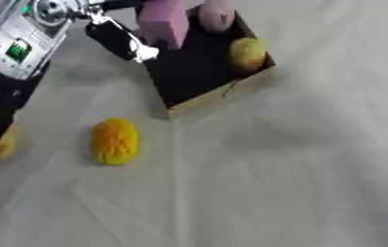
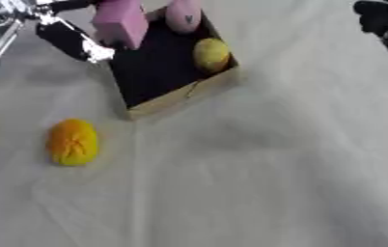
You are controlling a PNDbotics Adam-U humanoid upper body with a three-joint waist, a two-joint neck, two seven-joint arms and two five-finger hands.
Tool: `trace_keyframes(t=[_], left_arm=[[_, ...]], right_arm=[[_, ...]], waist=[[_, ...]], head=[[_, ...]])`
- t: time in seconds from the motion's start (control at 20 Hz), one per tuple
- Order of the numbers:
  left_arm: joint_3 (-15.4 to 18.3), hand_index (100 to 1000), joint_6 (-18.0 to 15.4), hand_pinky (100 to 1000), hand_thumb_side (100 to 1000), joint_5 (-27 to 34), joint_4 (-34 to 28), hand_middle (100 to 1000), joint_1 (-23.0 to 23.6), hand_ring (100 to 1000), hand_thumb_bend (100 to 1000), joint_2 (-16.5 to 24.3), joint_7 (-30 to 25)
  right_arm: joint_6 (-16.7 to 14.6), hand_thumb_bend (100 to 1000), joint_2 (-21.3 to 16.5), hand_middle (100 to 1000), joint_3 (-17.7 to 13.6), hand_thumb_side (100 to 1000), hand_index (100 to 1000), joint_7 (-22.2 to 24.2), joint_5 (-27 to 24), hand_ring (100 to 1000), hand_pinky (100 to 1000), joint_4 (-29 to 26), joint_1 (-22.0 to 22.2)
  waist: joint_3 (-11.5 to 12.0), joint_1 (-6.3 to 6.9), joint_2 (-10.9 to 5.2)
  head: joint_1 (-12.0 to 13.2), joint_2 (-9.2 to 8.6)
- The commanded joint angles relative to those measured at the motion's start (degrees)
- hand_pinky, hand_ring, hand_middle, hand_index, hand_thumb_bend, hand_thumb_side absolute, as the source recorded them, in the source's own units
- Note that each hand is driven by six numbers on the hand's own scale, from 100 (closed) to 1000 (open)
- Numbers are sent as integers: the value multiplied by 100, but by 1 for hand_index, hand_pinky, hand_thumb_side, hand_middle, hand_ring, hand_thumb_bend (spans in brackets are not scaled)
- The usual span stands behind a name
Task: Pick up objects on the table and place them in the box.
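While left robot hand (image 1: 126,41) holds pink block (image 1: 165,21) over box (image 1: 223,91), no legible writing

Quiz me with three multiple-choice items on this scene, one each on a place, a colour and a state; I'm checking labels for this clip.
1. Where is the orange round object?
A. On the table, outside the box
B. In the box
C. In the left hand

2. What colour is the block the left hand holds?
A. Green
B. Pink
C. Blue

3. What is the state of the yellow round object?
A. Held in the air
B. Lying on the table
C. Lying in the box

Answers:
1. A: it lies on the white table cloth, in front of the box's near left corner.
2. B: the block over the box's far left edge is pink.
3. C: it rests inside against the box's right wall.
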Motion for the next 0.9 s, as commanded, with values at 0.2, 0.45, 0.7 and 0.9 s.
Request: trace_keyframes(t=[0.2, 0.45, 0.7, 0.9], left_arm=[[-38, 594, 312, 609, 244, -299, 264, 409, -103, 527, 100, -168, 173], [-6, 632, 201, 638, 245, -636, 526, 441, -116, 555, 100, -302, 381], [-32, 919, 21, 903, 174, -948, 596, 768, -89, 845, 192, -408, 508], [-123, 992, -278, 1000, 307, -1180, 510, 872, -71, 1000, 444, -421, 268]], right_arm=[[37, 100, -74, 587, -35, 529, 800, -25, -108, 911, 1000, -118, -45], [67, 100, -52, 587, -34, 531, 799, -29, -113, 910, 1000, -118, -41], [69, 100, -43, 587, -29, 531, 799, -36, -115, 909, 1000, -118, -36], [80, 100, -35, 587, -21, 530, 799, -35, -119, 909, 1000, -118, -29]], waist=[[-48, 92, -697], [-81, 114, -690], [-109, 114, -692], [-122, 119, -707]], head=[[-14, 26], [-31, 25], [-44, 42], [-53, 63]])
